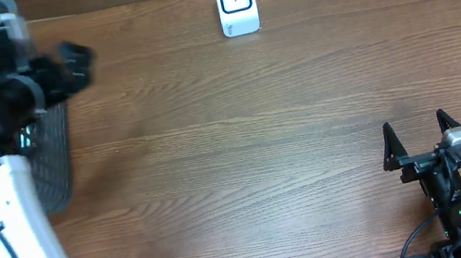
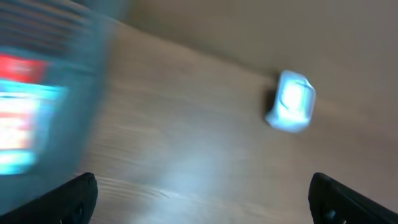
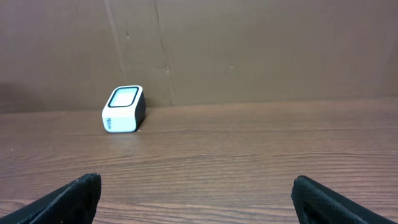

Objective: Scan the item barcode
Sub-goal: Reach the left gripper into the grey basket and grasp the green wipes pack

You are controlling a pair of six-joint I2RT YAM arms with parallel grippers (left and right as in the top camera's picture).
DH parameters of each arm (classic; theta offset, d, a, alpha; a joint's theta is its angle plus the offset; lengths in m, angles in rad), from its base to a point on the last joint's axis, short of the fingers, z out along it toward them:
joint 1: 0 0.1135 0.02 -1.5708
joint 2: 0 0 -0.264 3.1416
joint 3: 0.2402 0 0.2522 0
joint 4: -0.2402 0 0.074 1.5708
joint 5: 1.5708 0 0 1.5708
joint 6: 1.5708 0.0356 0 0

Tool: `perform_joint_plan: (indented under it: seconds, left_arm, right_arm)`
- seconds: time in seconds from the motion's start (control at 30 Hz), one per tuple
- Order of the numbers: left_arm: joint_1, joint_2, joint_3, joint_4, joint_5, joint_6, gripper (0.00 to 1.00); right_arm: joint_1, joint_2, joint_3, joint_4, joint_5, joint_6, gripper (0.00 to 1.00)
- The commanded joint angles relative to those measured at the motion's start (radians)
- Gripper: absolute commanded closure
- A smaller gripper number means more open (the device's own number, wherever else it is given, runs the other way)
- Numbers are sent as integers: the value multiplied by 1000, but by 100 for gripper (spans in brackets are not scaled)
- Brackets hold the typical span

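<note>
A: Counter [image 1: 243, 146]: flat wood grain. Dark mesh basket [image 1: 56, 163] at its left edge. We judge our item [image 2: 22, 118] lies inside (blurred, red-and-cyan pack).

B: Risks we note: left claw [image 2: 202, 202], spread wide, snags the mesh or covers the barcode. Scanner [image 1: 237, 3], a small glossy white block, stands well apart. Right claw [image 1: 418, 143] is spread and empty.

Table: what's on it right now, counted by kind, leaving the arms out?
White barcode scanner: 1
Dark mesh basket: 1
Red, white and blue items, blurred, in that basket: at least 2
Total: at least 4
</note>
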Motion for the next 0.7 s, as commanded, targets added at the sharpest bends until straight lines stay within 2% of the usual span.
perform_joint_plan:
  seconds: [0.0, 0.1, 0.27, 0.4, 0.5, 0.67]
  left_arm:
    - [159, -6, 26, 51, -30, -48, 0]
    - [291, 8, 26, 97, -55, -52, 0]
    - [411, 59, 25, 137, -59, 9, 0]
    - [435, 140, 25, 166, -60, 116, 1]
    - [435, 242, 25, 187, -59, 261, 1]
    - [435, 354, 25, 196, -50, 366, 0]
  right_arm:
    - [4, -8, -11, 2, -6, -1, 0]
    - [4, -8, -11, 2, -6, -1, 0]
    - [4, -8, -11, 2, -6, -1, 0]
    - [4, -8, -11, 3, -6, -1, 0]
    - [4, -8, -11, 3, -6, -1, 0]
    - [4, -8, -11, 2, -6, -1, 0]
